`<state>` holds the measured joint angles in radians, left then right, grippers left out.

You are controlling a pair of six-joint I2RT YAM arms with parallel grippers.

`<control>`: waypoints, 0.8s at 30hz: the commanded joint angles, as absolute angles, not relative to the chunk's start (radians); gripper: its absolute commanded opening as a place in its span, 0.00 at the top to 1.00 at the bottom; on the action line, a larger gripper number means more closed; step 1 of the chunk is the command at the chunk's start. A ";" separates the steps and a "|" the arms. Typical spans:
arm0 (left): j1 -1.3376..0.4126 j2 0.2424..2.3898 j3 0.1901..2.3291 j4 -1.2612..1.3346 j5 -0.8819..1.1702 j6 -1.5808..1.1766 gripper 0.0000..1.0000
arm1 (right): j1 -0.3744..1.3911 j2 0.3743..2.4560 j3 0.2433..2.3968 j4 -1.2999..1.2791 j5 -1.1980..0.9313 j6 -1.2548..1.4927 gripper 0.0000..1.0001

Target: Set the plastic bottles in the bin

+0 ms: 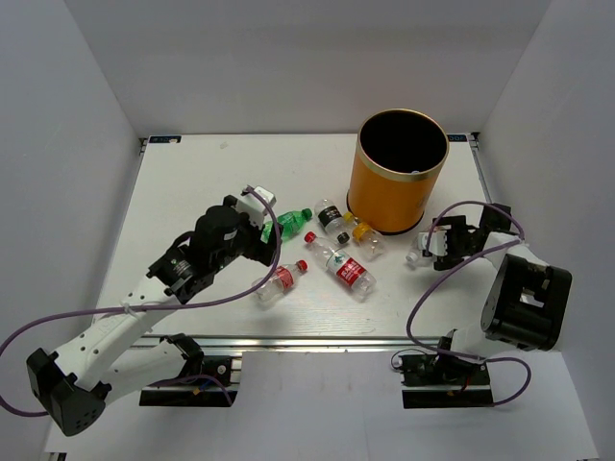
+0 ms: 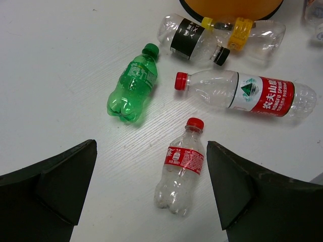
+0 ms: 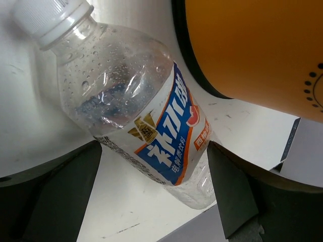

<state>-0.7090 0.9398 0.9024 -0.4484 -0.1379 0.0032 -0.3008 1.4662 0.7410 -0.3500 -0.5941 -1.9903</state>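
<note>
White walls closed round the white table (image 1: 192, 192), and the orange bin (image 1: 399, 178) stood upright at its far right, mouth open and dark. As far as I could judge, none of the plastic bottles was in it; all those I could see lay on their sides on the table.

My right gripper (image 3: 151, 148) had its jaws spread wide either side of the white-capped bottle (image 3: 131, 101), which lay just beside the bin's foot. The fingers flanked its blue label. I could not tell whether either pad touched it, but nothing was clamped. My left gripper (image 2: 151, 145) hung released too, jaws wide, above the small red-labelled bottle (image 2: 182, 169). Beyond that lay the green bottle (image 2: 132, 85) and the long red-labelled bottle (image 2: 247, 93). Nearer the bin's foot were the black-labelled bottle (image 2: 189, 38) and the yellow-capped bottle (image 2: 247, 33).

I judged them all empty or nearly so: light, thin-walled, slick, quick to roll and ready to dent. The sound hold would be across the labelled middle of the body, jaws square to the long axis, where the wall runs straight and the label gives some grip. The tapering neck would likely squirt out. A gentle close should do, since a hard one would buckle the plastic
</note>
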 commanded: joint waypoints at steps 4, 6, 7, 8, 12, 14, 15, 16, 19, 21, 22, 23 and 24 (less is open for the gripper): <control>-0.704 0.954 0.905 -0.449 -0.121 0.014 0.01 | -0.302 1.555 0.828 -0.379 -0.618 -2.508 0.10; -0.704 0.954 0.905 -0.449 -0.121 0.014 0.01 | -0.301 1.571 0.844 -0.428 -0.612 -2.525 0.10; -0.704 0.963 0.905 -0.449 -0.121 0.014 0.01 | -0.302 1.578 0.848 -0.455 -0.603 -2.545 0.11; -0.704 0.963 0.905 -0.449 -0.121 0.014 0.01 | -0.299 1.588 0.856 -0.484 -0.580 -2.556 0.11; -0.704 0.973 0.905 -0.449 -0.121 0.014 0.01 | -0.299 1.592 0.860 -0.558 -0.575 -2.621 0.13; -0.704 0.973 0.905 -0.449 -0.121 0.014 0.01 | -0.298 1.586 0.853 -0.622 -0.557 -2.666 0.14; -0.704 0.973 0.905 -0.449 -0.121 0.014 0.01 | -0.299 1.551 0.827 -0.621 -0.552 -2.674 0.14; -0.704 0.973 0.905 -0.449 -0.121 0.014 0.01 | -0.299 1.539 0.813 -0.608 -0.551 -2.677 0.14; -0.704 0.973 0.905 -0.449 -0.121 0.014 0.01 | -0.296 1.511 0.796 -0.587 -0.557 -2.599 0.14; -0.704 0.973 0.905 -0.449 -0.121 0.014 0.01 | -0.291 1.523 0.837 -0.644 -0.552 -2.528 0.16; -0.704 0.973 0.905 -0.449 -0.121 0.014 0.01 | -0.288 1.545 0.850 -0.682 -0.551 -2.513 0.20; -0.704 0.973 0.905 -0.449 -0.121 0.014 0.01 | -0.288 1.552 0.860 -0.704 -0.546 -2.502 0.23; -0.704 0.973 0.905 -0.449 -0.121 0.014 0.01 | -0.285 1.555 0.880 -0.734 -0.531 -2.497 0.26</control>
<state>-0.7090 0.9791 0.9024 -0.4484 -0.1371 0.0044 -0.2932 1.5383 0.8265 -0.6083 -0.5472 -1.9961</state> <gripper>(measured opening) 0.992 0.767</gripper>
